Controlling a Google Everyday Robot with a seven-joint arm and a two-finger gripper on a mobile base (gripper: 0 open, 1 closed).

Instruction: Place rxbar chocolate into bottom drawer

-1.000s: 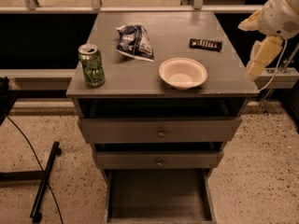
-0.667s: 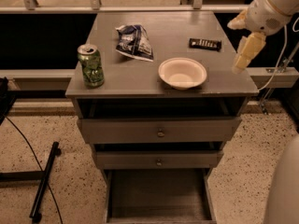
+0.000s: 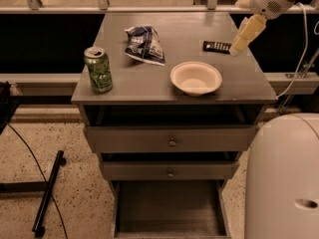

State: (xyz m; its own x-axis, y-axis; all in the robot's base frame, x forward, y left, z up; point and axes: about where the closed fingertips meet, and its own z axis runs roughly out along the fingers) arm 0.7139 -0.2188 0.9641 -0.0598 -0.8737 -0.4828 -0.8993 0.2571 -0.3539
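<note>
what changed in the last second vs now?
The gripper swung left from beside the cabinet to the right end of the chocolate bar; nothing taken hold of yet. The robot's white body came into view at lower right. Bar, bowl, can and snack bag unmoved; bottom drawer stays open.

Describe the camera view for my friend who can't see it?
The robot's tool hangs by the right end of the bar, at the back right of a grey cabinet top. A bowl, a green can and a snack bag sit there too. The bottom drawer is open below.
</note>
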